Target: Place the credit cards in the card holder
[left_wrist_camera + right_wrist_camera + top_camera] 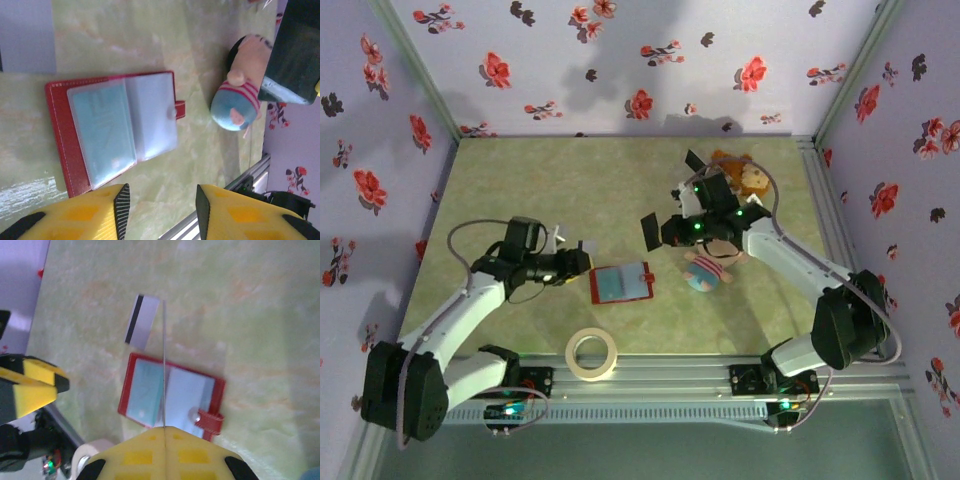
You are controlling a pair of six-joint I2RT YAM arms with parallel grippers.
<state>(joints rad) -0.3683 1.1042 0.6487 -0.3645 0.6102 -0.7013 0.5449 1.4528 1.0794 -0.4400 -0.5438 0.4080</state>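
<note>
The card holder (pixel 620 284), a red wallet, lies open and flat mid-table, its clear pockets up (pixel 112 127) (pixel 170 395); a teal card shows in its left pocket. My right gripper (pixel 657 232) hovers above and behind it, shut on a dark credit card (pixel 648 232), seen edge-on as a thin line (pixel 163 365) and as a dark slab (pixel 295 50). Another credit card (pixel 141 321), grey with a black stripe, lies on the table beyond the wallet. My left gripper (pixel 582 262) (pixel 161 205) stands open just left of the wallet, nothing between its fingers.
A roll of tape (pixel 592 354) lies near the front rail. A small plush with a blue lower body lies right of the wallet, and a brown plush (pixel 745 175) sits behind the right arm. Flowered walls close in three sides.
</note>
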